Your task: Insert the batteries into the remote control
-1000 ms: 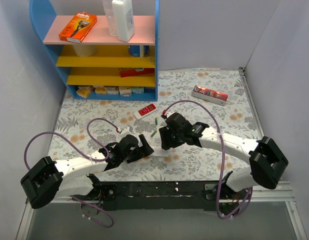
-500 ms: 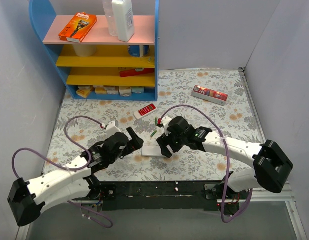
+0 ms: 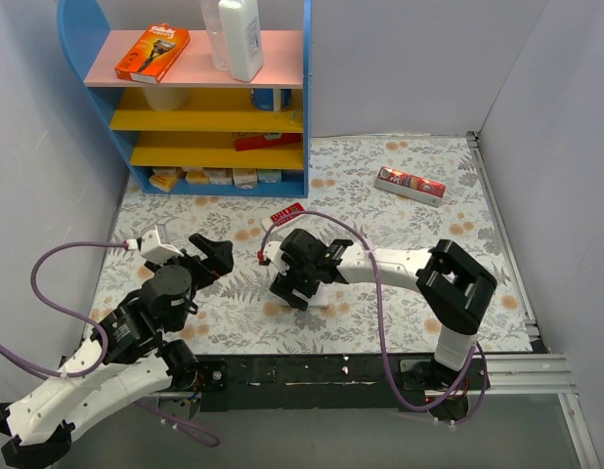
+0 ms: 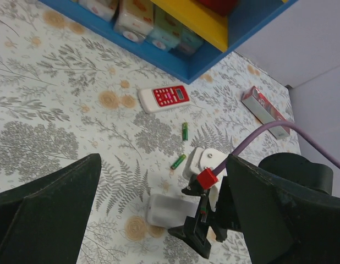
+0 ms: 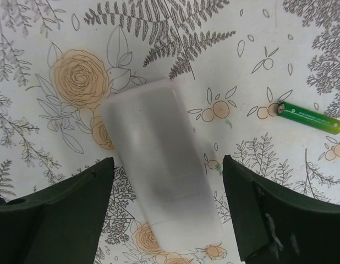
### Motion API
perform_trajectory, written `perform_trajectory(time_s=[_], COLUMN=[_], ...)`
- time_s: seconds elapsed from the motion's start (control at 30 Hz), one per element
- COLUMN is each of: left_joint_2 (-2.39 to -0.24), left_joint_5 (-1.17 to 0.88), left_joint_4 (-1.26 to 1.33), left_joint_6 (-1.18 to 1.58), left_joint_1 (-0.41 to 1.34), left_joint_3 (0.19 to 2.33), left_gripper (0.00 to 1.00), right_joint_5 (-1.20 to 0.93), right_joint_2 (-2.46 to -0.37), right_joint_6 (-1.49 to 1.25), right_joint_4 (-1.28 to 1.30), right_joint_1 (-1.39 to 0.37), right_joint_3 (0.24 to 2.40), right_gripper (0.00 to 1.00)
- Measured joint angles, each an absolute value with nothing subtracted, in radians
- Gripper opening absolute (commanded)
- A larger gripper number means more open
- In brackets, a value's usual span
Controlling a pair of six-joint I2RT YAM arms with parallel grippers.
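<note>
The white remote control [image 5: 162, 176] lies on the floral cloth with its plain back up; it also shows in the left wrist view [image 4: 169, 210]. My right gripper [image 5: 167, 162] is open and hovers over it, one finger on each side, not touching; in the top view [image 3: 290, 285] it hides most of the remote. Two green batteries lie loose on the cloth beyond the remote, one farther [image 4: 185, 131] and one nearer [image 4: 178, 161]; the right wrist view shows one [image 5: 310, 117]. My left gripper [image 3: 212, 254] is open and empty, raised well left of the remote.
A red remote with white buttons [image 4: 164, 98] lies behind the batteries. A red box [image 3: 409, 184] lies at the back right. A blue shelf unit [image 3: 214, 117] stands at the back left. Grey walls close in the table on both sides.
My left arm has drawn back to the left and risen away from the remote. My right gripper has moved left and toward the front, over the remote. The remote stays on the cloth.
</note>
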State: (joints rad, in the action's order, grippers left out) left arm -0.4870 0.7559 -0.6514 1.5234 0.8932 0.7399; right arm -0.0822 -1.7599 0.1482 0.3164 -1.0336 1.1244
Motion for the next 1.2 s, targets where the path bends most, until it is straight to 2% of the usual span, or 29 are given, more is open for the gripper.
perform_trajectory(time_s=[0.33,0.43,0.73,0.87,1.0,1.2], left_joint_2=[-0.395,-0.394,-0.392,-0.376,-0.349,-0.304], left_joint_5=[0.869,0.889,0.939,0.949,0.963,0.983], left_joint_4=[-0.663,-0.673,-0.714,-0.730,-0.746,-0.763], left_joint_6=[1.468,1.471,1.497,1.506,1.526,1.554], left_joint_1=[0.893,0.893,0.888,0.866,0.834,0.805], left_joint_3=[0.676,0.676,0.676,0.676,0.677,0.690], left_gripper=[0.98,0.98,0.98,0.98,0.98,0.98], right_joint_5=[0.049,0.100,0.151,0.151,0.163,0.261], right_joint_2=[-1.765,-1.711,-1.549,-1.485,-1.379,-1.004], right_joint_6=[0.050,-0.043,-0.294,-0.333,-0.364,-0.364], right_joint_4=[0.363,0.368,0.356,0.355,0.340,0.334], right_joint_1=[-1.018,-0.933,-0.461,-0.427,-0.428,-0.426], right_joint_3=[1.082,1.021,0.843,0.814,0.807,0.777], right_gripper=[0.63,0.62,0.78,0.88,0.90,0.95])
